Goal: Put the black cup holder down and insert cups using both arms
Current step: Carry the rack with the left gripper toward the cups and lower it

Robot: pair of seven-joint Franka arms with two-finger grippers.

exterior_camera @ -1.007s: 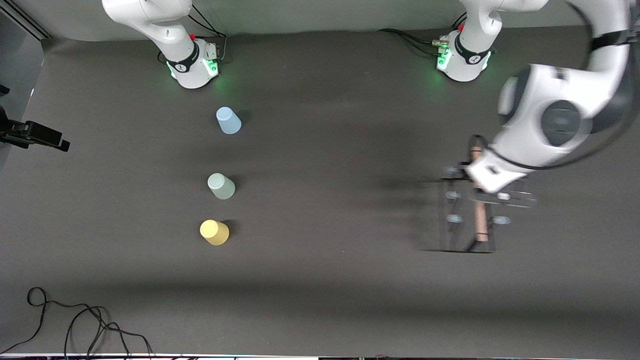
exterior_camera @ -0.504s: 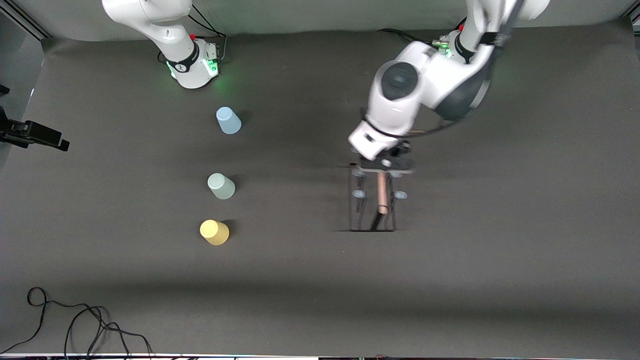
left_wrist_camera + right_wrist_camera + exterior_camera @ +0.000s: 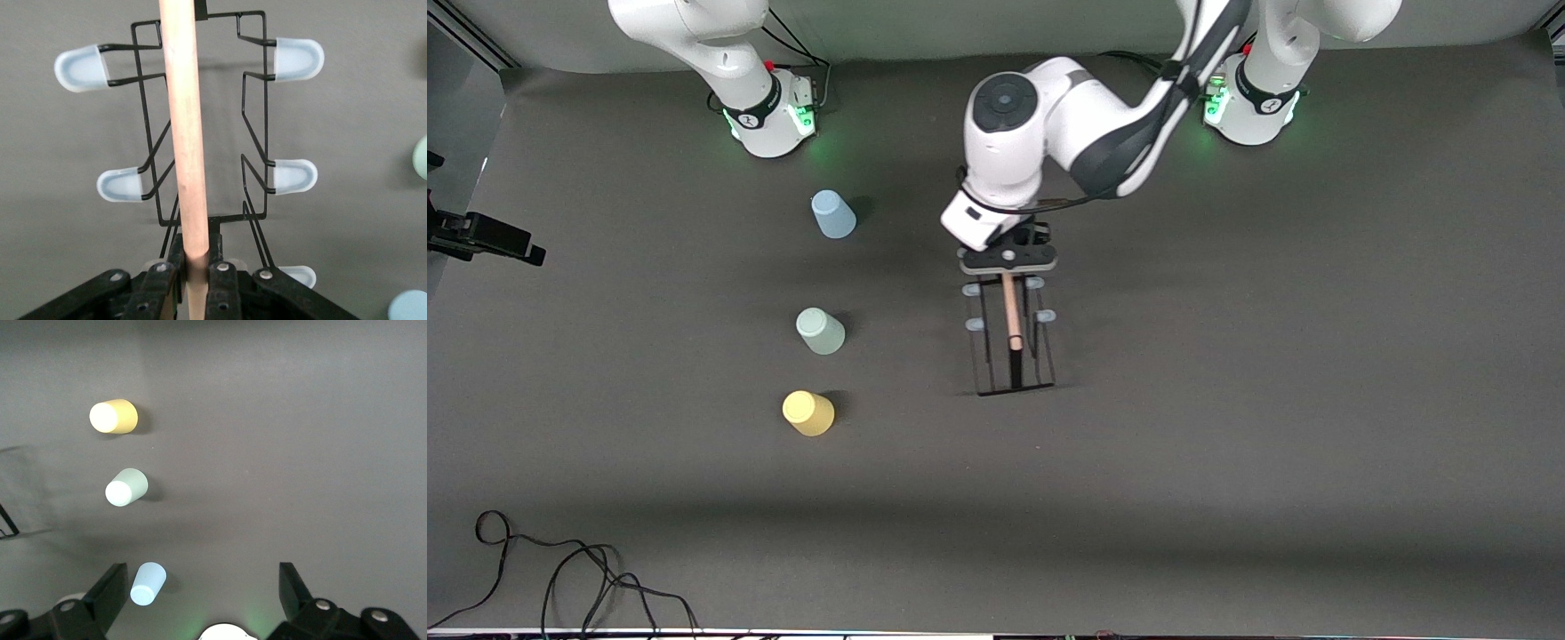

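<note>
Wooden rod handle [image 3: 185, 133] sits pinched in the left gripper [image 3: 193, 270] so the black cup holder [image 3: 1009, 333] hangs upright, seemingly just over the bench [image 3: 1227, 444], beside the green cup [image 3: 820, 331]; right gripper [image 3: 200, 600] waits, fingers [image 3: 110, 590] spread, empty.

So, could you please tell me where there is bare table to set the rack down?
The widest bare patch lies between the cup holder and the left arm's end of the table. A narrower strip separates it from the blue cup, green cup and yellow cup. The left pincer holds the wooden handle; the right pincer waits open.
</note>
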